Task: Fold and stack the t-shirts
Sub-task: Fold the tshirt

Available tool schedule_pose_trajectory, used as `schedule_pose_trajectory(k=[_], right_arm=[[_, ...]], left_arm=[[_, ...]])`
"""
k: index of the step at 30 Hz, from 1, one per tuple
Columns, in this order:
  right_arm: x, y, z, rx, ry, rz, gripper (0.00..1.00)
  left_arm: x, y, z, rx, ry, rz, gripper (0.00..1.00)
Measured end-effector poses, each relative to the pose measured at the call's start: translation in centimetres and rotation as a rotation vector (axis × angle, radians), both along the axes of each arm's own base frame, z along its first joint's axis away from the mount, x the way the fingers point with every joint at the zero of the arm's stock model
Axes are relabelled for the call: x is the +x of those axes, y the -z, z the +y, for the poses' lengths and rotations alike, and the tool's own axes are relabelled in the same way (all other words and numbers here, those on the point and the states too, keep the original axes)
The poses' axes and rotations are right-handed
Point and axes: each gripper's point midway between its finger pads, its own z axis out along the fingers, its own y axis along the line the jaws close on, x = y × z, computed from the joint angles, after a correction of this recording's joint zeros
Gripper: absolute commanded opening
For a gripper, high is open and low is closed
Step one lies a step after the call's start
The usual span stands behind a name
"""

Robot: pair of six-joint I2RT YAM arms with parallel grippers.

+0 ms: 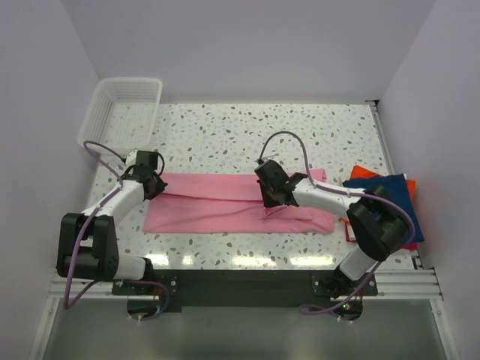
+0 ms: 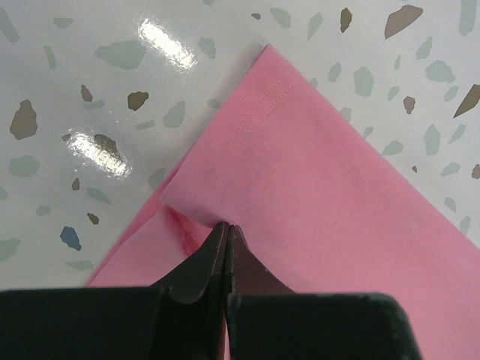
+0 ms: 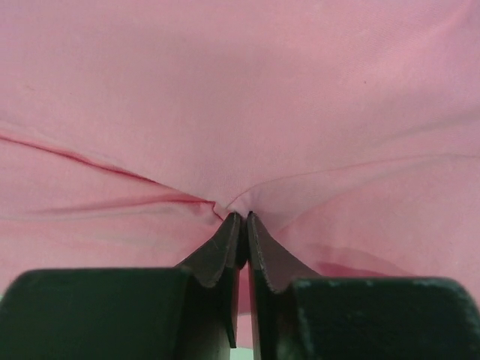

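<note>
Left end effector (image 2: 226, 227): closed, pink t-shirt (image 1: 217, 208) pinched at its edge. Right end effector (image 3: 241, 219): closed, same shirt pinched mid-cloth on tabletop (image 1: 247, 131).

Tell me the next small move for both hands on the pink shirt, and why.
Probably lift both hands a little, together. The left hand is shut on the pink t-shirt at its left end, the right hand pinches it nearer the middle, cloth puckering at its tips, and the shirt lies flat as a long strip. Raising it should free the cloth for folding.
</note>
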Motion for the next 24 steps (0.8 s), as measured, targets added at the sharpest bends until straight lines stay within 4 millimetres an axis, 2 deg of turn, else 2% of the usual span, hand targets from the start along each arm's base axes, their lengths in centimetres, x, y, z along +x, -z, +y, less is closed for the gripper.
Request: schedule_pose_trajectory(k=[1,2,3,4,5,6,10,15,17,19,21,24], right_arm=[[-0.1,0.2,0.1,0.001,-0.002,0.005,0.21],[-0.2,0.3,0.2,0.005,-0.004,0.015,0.38],[-0.3,0.4,0.2,0.009,-0.001,0.022,0.46],[-0.4,0.4,0.2,0.008,-0.005,0.026,0.51],[-0.4,0.4,0.2,0.008,-0.006,0.027,0.59],[-0.4,0.3,0.2,0.008,-0.004,0.029,0.61],[0.1,-1.3,-0.2,0.027,0.02,0.013,0.62],[0.7,-6.1,-2.3,0.096,0.121,-0.07,0.61],[0.5,-7.8,-2.9,0.136,0.157,-0.104,0.61],[-0.3,-9.0,-3.5,0.184,0.191,-0.129,0.59],[-1.2,-8.9,-4.2,0.208,0.221,-0.134,0.52],[-2.7,-6.6,-5.4,0.189,0.265,-0.09,0.42]], left_arm=[[0.0,0.0,0.0,-0.001,0.001,0.001,0.09],[0.0,0.0,-0.1,-0.004,0.002,0.0,0.15],[0.0,0.0,-0.1,-0.005,0.006,0.001,0.23],[0.0,0.0,0.0,-0.006,0.007,0.001,0.35],[0.0,0.0,0.0,-0.007,0.008,0.001,0.39],[0.0,0.0,0.0,-0.007,0.011,0.001,0.41],[0.4,-1.4,-0.2,-0.014,0.031,-0.027,0.44],[1.8,-4.8,-1.2,-0.03,0.093,-0.131,0.38],[1.8,-5.4,-2.3,-0.033,0.131,-0.151,0.34],[1.6,-5.7,-4.3,-0.036,0.2,-0.159,0.29],[1.2,-5.5,-6.2,-0.046,0.263,-0.158,0.26],[0.0,-4.1,-8.0,-0.066,0.328,-0.131,0.22]])
